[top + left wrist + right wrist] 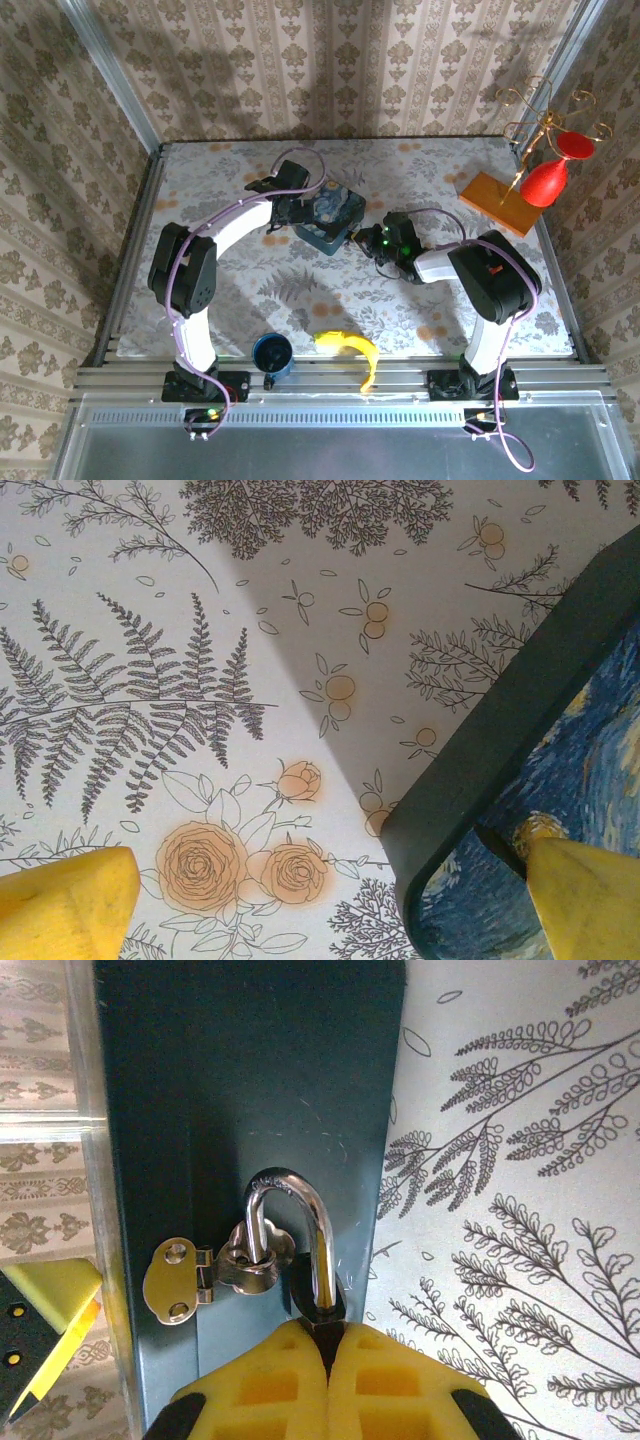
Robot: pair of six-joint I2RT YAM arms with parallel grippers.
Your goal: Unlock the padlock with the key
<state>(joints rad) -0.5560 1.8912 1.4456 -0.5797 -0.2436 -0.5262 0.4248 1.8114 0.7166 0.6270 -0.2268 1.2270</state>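
The padlock (320, 1300) is a tiny black body with a silver shackle (288, 1180). It hangs from the silver hasp (215, 1265) on the side of the blue night-sky tin (250, 1060). My right gripper (328, 1332) is shut on the black body, its yellow fingers pressed together below the shackle. The shackle's short leg ends in the hasp ring, beside the body. In the top view the right gripper (372, 243) is at the tin's (330, 218) right side. My left gripper (325, 910) is open, one finger over the tablecloth and the other over the tin's corner (500, 720). From above it (290, 212) stands at the tin's left.
A blue mug (272, 352) and a banana (350, 350) lie near the front edge between the arm bases. A wooden board (498, 203) with a gold wire stand holding red glass pieces (548, 180) stands at the back right. Wallpapered walls enclose the floral tablecloth.
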